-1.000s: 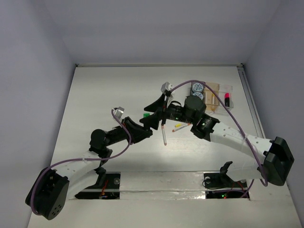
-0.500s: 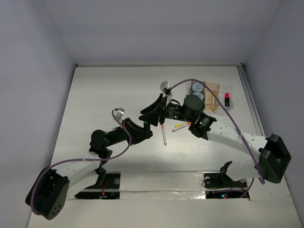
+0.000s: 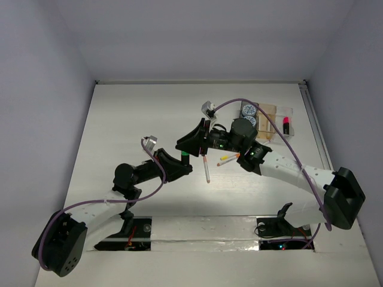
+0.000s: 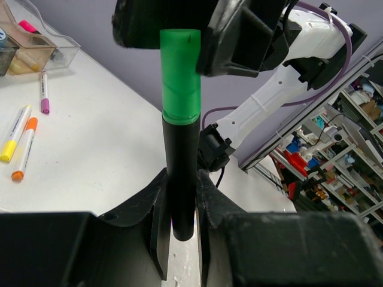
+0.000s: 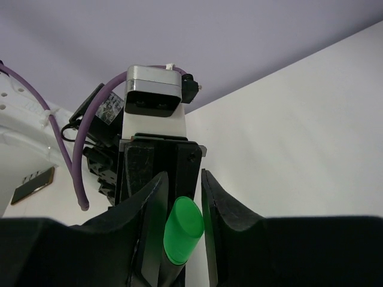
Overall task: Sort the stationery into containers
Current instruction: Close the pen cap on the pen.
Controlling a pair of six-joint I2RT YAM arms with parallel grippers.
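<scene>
The left tool is clamped on the black barrel of a green-capped highlighter, holding it in the air over the middle of the table. The highlighter's long axis runs straight from this tool towards the right tool, cap end first. The right tool's fingers stand narrow on either side of the green cap. Whether they press on it I cannot tell.

This looks like a handover. The right arm is the nearer one to the trays, which sit by the far edge towards the right corner. So the next move likely turns on the right tool gripping the cap before the left lets go. A yellow pen and an orange pen lie loose on the table.
</scene>
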